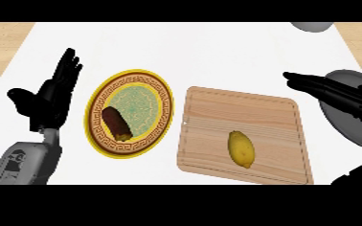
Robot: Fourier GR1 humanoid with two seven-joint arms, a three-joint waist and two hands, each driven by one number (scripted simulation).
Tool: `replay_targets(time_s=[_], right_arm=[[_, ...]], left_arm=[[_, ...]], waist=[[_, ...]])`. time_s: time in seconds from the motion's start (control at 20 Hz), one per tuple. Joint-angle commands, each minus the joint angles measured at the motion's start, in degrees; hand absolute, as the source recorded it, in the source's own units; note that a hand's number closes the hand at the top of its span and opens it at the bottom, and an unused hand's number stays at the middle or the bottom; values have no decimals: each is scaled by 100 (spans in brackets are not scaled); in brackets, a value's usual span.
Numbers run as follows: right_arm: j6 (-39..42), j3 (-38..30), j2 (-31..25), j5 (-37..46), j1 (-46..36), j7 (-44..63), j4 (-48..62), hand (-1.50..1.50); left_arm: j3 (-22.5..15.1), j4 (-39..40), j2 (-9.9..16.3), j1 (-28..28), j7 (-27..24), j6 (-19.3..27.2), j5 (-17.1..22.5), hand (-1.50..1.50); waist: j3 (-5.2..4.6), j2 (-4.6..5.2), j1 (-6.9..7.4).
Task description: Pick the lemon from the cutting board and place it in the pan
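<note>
White counter top [212, 48] under even light, pale wood surface [14, 38] at both far corners

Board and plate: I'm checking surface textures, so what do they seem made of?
The board looks like pale matte wood: grain lines run across it. The plate looks like glazed ceramic, though that is less sure: yellow rim, dark patterned band, smooth greenish centre.

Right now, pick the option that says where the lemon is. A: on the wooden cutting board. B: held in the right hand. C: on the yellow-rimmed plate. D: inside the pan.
A: the lemon lies on the cutting board, near its lower edge; the right hand is above and to its right, fingers straight, holding nothing, and the plate carries a dark brown item instead.
</note>
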Motion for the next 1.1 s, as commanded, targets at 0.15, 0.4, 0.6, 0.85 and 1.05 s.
replay_targets(time_s=[0.15, 0.4, 0.6, 0.85, 1.05], right_arm=[[366, 370, 909, 499, -167, 617, -195, -150], [690, 226, 928, 592, -2, 1372, -405, -150], [612, 435, 1585, 1351, 132, 1414, -391, -150], [839, 439, 1790, 1908, -162, 1380, 318, -150], [1045, 703, 2266, 2277, -54, 1397, 285, -150]], left_arm=[[202, 299, -195, -188, -72, -170, -82, 0], [251, 129, -226, -234, 99, -165, -183, 0], [285, -169, -245, 139, 44, -298, -289, 0], [312, 35, -392, 209, -177, -325, -406, 0], [342, -248, -459, 191, 175, -369, -439, 0]], waist=[[3, 8, -5], [3, 4, -20], [5, 2, 0], [4, 10, 23], [5, 5, 14]])
